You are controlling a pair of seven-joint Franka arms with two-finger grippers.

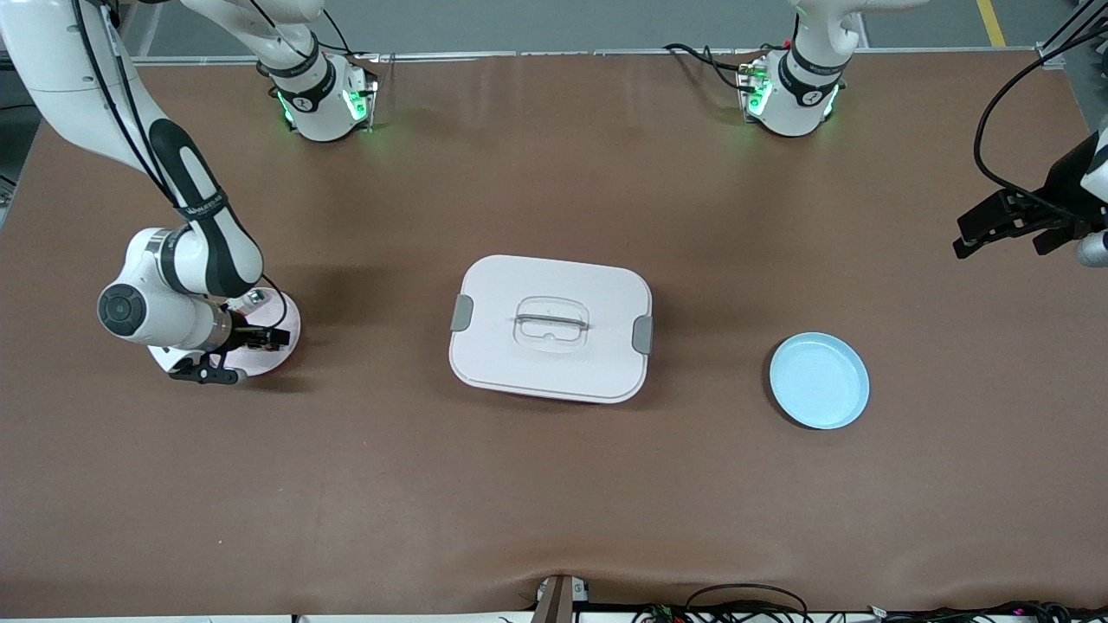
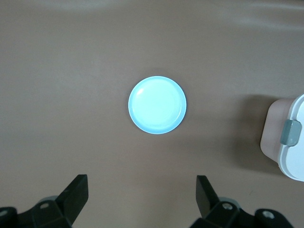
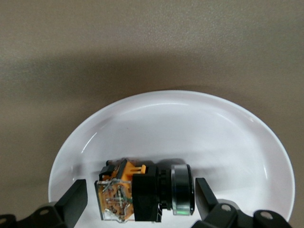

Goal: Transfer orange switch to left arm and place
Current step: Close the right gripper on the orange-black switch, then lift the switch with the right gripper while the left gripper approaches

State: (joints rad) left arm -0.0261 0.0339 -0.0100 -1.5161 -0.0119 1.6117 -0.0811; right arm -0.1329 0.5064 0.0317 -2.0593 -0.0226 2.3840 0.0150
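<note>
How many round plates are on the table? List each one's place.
2. A round pale-blue plate lies toward the left arm's end; a round white plate lies under the right pincer, holding the orange switch.

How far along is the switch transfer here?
Early. Done: the right gripper is low over the white plate, open fingers flanking the switch, not yet closed. Left: grasp, lift, carry past the box, hand over. The left gripper waits open above the empty blue plate.

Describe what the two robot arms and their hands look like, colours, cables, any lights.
Both arms are glossy white with black joint bands. Green lights glow at the right arm and left arm bases. Black cables run along each. The right hand and left hand are black, with two flat fingers.
</note>
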